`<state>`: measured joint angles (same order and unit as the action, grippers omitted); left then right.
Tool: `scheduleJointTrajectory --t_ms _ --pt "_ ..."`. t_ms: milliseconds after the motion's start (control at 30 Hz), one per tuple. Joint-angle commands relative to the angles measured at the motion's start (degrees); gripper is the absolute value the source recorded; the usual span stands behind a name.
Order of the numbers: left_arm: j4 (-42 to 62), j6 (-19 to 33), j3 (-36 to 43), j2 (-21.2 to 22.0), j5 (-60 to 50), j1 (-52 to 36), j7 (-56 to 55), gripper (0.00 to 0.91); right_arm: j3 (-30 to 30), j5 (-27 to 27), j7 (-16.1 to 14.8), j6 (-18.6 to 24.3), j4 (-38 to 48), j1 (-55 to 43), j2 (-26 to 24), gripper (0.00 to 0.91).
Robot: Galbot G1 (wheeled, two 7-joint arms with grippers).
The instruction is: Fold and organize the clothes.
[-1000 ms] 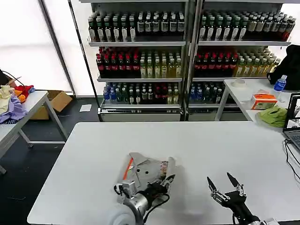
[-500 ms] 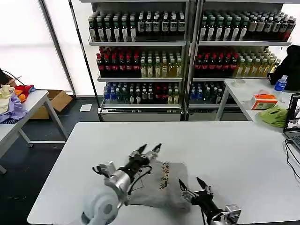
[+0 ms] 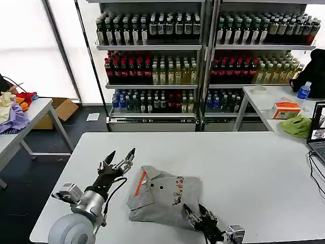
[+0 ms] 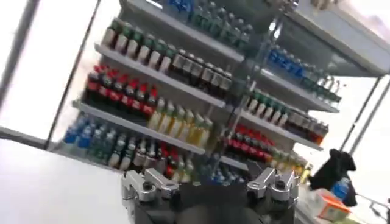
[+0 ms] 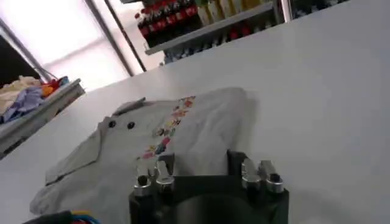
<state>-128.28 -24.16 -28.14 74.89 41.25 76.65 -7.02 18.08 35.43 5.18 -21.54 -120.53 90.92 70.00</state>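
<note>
A light grey collared shirt [image 3: 165,195] lies folded on the white table [image 3: 244,162]. It has an orange placket stripe, dark buttons and a small multicoloured print. My left gripper [image 3: 121,154] hovers just left of the shirt, open and holding nothing. In the left wrist view this gripper [image 4: 210,182] points at the drink shelves. My right gripper [image 3: 194,209] sits low at the shirt's near right corner, open, with its tips close to the cloth. In the right wrist view the shirt [image 5: 183,131] spreads out just beyond that gripper [image 5: 204,165].
Shelves of bottles [image 3: 203,56] fill the back. A side table [image 3: 30,114] at the left holds lavender and red-orange fabrics. The right table [image 3: 264,99] carries a lime-green cloth [image 3: 296,125], an orange box and a bottle. A laptop [image 3: 319,132] stands at the right edge.
My left gripper let go of the shirt and drew back to its left. The shirt now lies flat and folded. My right gripper moved left, up to the shirt's near edge.
</note>
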Motion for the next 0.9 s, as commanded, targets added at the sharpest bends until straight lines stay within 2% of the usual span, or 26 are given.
scheduleJointTrajectory --t_ms 33,267,467,633,667,700,867,900 --pt "-2.7 0.6 -5.9 0.5 -1.2 4.1 1.1 0.907 1.2 3.4 0.8 -2.0 2.2 -5.1 -1.9 0.000" --pt "-2.6 0.3 -6.7 0.6 -0.2 3.8 0.9 0.907 3.5 3.4 -1.0 -6.5 2.8 -10.4 -5.5 0.000" --pt "-2.8 -0.2 -8.7 0.5 2.5 4.5 0.1 0.907 7.3 2.2 -4.9 -6.0 3.7 -10.0 -9.2 0.000" --pt "-3.0 -0.3 -9.6 0.3 3.3 4.7 0.1 0.907 10.6 2.5 -5.7 -5.9 4.0 -8.8 -11.2 0.000" --pt "-3.0 -0.3 -9.7 0.3 3.3 4.7 0.0 0.907 11.5 2.5 -5.7 -6.2 3.6 -8.4 -11.1 0.101" --pt "-3.1 -0.4 -9.7 0.3 3.3 4.7 0.0 0.907 12.5 2.7 -6.0 -6.4 3.0 -8.0 -11.0 0.907" --pt "-3.5 -0.3 -9.9 0.0 3.1 5.0 0.4 0.907 16.4 2.9 -8.4 -5.4 -0.7 -4.5 -10.3 0.907" --pt "-3.6 -0.2 -10.1 0.0 2.7 5.0 0.7 0.907 17.8 1.7 -10.2 -3.7 -2.0 -3.5 -10.0 0.907"
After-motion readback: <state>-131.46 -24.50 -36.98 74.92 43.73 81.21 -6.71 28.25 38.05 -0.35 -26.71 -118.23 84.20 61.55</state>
